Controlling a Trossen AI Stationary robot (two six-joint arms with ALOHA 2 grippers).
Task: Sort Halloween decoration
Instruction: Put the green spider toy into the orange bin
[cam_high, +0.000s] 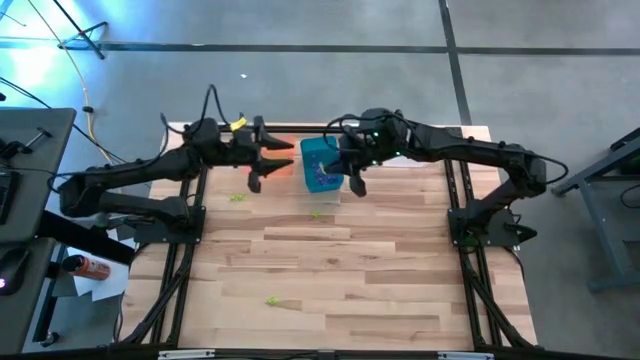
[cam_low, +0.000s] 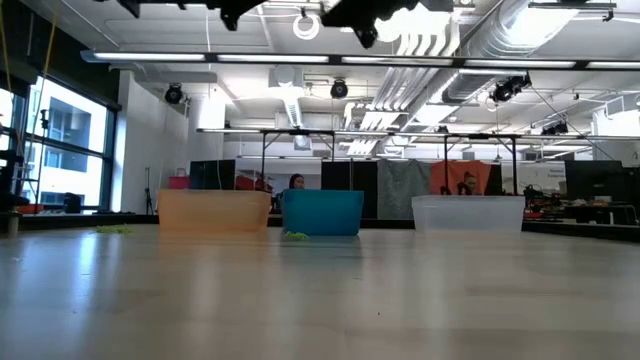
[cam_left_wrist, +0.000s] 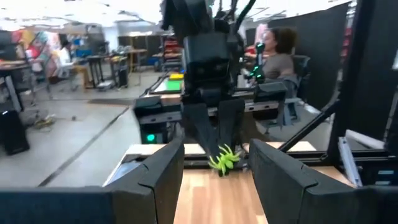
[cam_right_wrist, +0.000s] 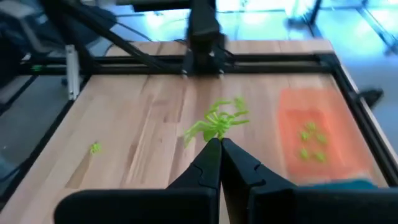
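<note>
My right gripper (cam_right_wrist: 217, 144) is shut on a yellow-green spidery trinket (cam_right_wrist: 219, 122) and hovers high over the teal bin (cam_high: 320, 166). The left wrist view shows the same trinket (cam_left_wrist: 222, 160) at those fingertips. My left gripper (cam_high: 272, 162) hangs open over the orange bin (cam_high: 287, 150), its fingers spread partway (cam_left_wrist: 215, 152). The orange bin (cam_right_wrist: 311, 137) holds several yellow-green trinkets. Loose yellow-green trinkets lie on the table (cam_high: 237, 198), (cam_high: 317, 213), (cam_high: 272, 300). Purple ones show in the teal bin. My right gripper pinches the yellow-green trinket by one edge of its body (cam_right_wrist: 215, 134) between its two fingertips. The fingers (cam_left_wrist: 211, 127) point more sideways than down. The trinket is lifted clear of the table, its legs sticking out past the fingertips.
The orange bin (cam_low: 213, 210), teal bin (cam_low: 322, 212) and clear bin (cam_low: 468, 213) stand in a row at the table's far edge. A trinket lies in front of the teal bin (cam_low: 297, 236). A person sits beyond the table (cam_left_wrist: 281, 53). Bare wood spreads toward the near edge.
</note>
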